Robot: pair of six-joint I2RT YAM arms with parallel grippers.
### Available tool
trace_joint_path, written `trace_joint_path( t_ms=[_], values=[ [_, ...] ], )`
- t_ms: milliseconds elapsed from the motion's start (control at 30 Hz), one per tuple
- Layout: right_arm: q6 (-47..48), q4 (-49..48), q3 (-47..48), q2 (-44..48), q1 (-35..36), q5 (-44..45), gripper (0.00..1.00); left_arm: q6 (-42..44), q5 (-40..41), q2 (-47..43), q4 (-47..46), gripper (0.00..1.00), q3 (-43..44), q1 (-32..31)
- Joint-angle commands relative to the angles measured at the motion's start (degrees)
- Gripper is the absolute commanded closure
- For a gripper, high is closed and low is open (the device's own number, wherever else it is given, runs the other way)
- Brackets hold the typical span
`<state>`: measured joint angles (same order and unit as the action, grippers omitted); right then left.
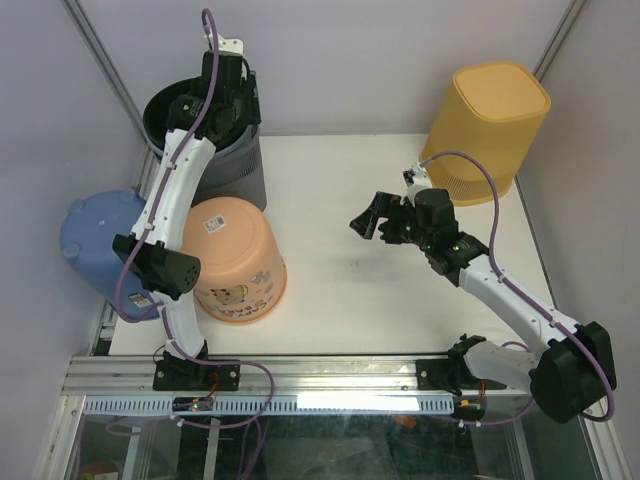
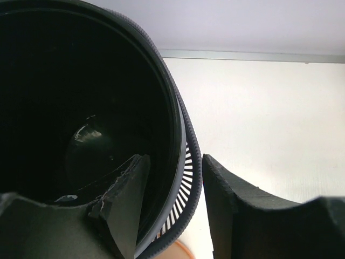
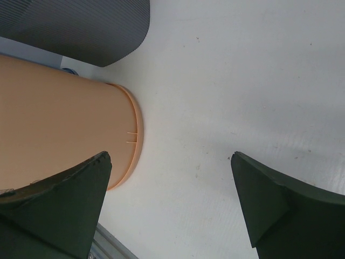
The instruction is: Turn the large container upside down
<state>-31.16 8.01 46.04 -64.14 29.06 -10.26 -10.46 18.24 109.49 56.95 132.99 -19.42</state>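
The large container [image 1: 228,168], a dark grey round bin with a slatted upper wall, stands upright at the table's back left, mouth up. My left gripper [image 1: 222,105] reaches down over its near-right rim. In the left wrist view the rim [image 2: 186,135] runs between the fingers of the left gripper [image 2: 175,157]: one finger is inside the dark bowl, the other outside, with a thin strip of table showing between the outer finger and the rim. My right gripper [image 1: 368,222] hovers open over mid-table, and nothing sits in the right gripper [image 3: 170,155] as its wrist view shows it.
An orange bucket [image 1: 235,255] stands upside down in front of the grey bin, its rim [image 3: 137,135] near my right gripper's left finger. A blue bucket [image 1: 100,235] stands at the left edge. A yellow basket [image 1: 485,130] stands upside down at the back right.
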Motion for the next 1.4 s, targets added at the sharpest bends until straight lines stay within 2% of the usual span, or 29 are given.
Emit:
trace_joint_path(
  t_ms=[0,100,367,700,1167,1367],
  values=[
    [-0.1,-0.6,0.3,2.2,-0.1,1.5,0.03,2.0,-0.9,-0.3,-2.6,0.56,-0.1,0.6],
    [0.0,-0.3,0.0,2.4,-0.1,1.8,0.03,2.1,-1.2,0.1,-2.6,0.60,-0.7,0.6],
    [0.8,0.4,1.3,1.9,-0.1,2.0,0.03,2.6,-2.4,0.5,-2.6,0.65,-1.5,0.8],
    [0.3,1.7,0.8,2.9,-0.1,2.5,0.03,3.4,-4.5,-1.1,-3.5,1.00,2.3,1.0],
    [-2.0,0.8,0.1,3.1,-0.1,1.7,0.03,9.5,-2.1,-14.8,-16.8,1.00,8.6,0.6],
    [-3.3,-0.5,-0.5,2.8,-0.1,1.3,0.04,10.2,-4.3,-21.3,-22.1,1.00,7.8,-0.3]
  ],
)
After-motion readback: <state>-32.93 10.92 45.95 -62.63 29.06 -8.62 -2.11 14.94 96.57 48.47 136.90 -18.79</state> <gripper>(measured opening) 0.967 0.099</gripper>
